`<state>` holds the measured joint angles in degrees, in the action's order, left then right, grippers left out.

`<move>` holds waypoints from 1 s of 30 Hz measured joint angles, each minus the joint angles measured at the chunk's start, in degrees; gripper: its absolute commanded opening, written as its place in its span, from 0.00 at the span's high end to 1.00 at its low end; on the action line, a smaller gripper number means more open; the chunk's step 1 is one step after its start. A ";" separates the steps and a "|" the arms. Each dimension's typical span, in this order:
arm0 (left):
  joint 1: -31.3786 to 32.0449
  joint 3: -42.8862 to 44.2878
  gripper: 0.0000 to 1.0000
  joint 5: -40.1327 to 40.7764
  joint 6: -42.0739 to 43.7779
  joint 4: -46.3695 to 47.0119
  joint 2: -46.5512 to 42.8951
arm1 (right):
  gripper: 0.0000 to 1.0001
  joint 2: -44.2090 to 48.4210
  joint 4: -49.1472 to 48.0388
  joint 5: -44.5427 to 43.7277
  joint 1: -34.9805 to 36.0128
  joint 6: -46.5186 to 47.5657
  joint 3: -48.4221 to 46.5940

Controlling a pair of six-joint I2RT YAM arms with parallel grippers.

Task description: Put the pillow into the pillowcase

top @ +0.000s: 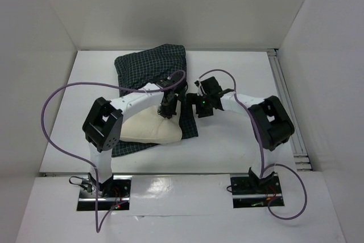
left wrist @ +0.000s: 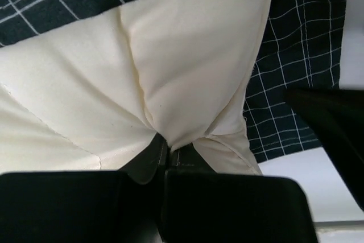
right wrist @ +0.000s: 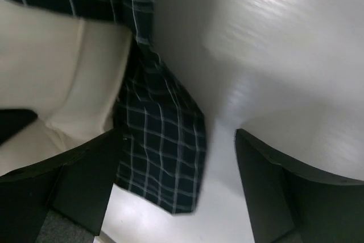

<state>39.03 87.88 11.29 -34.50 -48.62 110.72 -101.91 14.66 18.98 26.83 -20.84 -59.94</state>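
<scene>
The cream pillow (top: 152,130) lies on the dark navy checked pillowcase (top: 151,65), whose cloth spreads beyond it toward the back wall. My left gripper (top: 166,109) is at the pillow's far edge. In the left wrist view the gripper (left wrist: 168,151) is shut on a pinched fold of the pillow (left wrist: 187,55), with pillowcase (left wrist: 296,83) to the right. My right gripper (top: 196,105) hovers just right of the pillow. It (right wrist: 177,138) is open over a corner of the pillowcase (right wrist: 165,157), holding nothing, and the pillow (right wrist: 51,83) shows at the left.
White walls enclose the white table (top: 239,140) on three sides. A metal rail (top: 287,106) runs along the right edge. Purple cables (top: 51,118) loop from both arms. The dark tip of the right arm's finger (left wrist: 335,123) shows in the left wrist view.
</scene>
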 measured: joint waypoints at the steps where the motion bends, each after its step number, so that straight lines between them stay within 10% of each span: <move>1: -0.46 -0.13 1.00 -0.26 -0.13 0.04 -0.37 | 0.22 -1.14 -0.79 0.13 0.48 0.37 -0.90; 6: -2.91 -1.75 1.00 -3.21 -0.39 1.14 -3.96 | 1.00 -5.05 -3.08 0.28 2.08 2.29 -3.50; 30: -6.27 14.27 1.00 -3.67 -10.62 -4.37 -1.53 | 1.00 28.81 15.91 6.91 7.69 2.49 -1.49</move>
<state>32.75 102.15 7.62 -45.12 -52.99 109.19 -73.10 30.57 25.89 34.52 -18.35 -61.43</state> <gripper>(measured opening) 0.050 0.009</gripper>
